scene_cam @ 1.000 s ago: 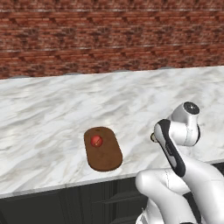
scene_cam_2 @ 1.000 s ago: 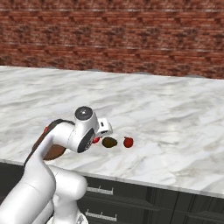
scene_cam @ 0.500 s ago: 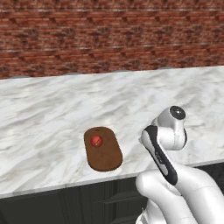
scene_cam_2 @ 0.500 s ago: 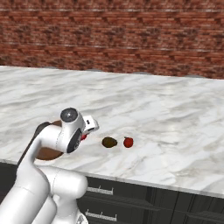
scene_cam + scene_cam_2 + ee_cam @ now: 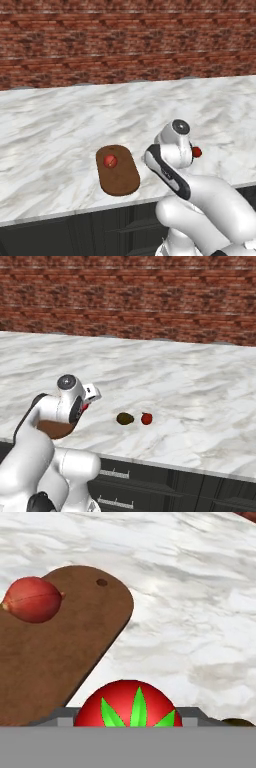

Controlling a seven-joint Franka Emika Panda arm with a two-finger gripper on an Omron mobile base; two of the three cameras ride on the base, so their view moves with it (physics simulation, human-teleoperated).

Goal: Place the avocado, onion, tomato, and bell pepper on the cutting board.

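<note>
beside the cutting board [image 5: 55, 662] bearing the onion [image 5: 33, 599], claw [image 5: 129, 722] clenched around the tomato [image 5: 129, 707]

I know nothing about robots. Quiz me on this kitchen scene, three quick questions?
1. True or false: the onion lies on the cutting board.
2. What is the claw gripping? A) a lemon B) the tomato C) a spoon
3. Which two items lie side by side on the counter, off the board?

Key: 1 true. 2 B. 3 the avocado and the bell pepper.
</note>
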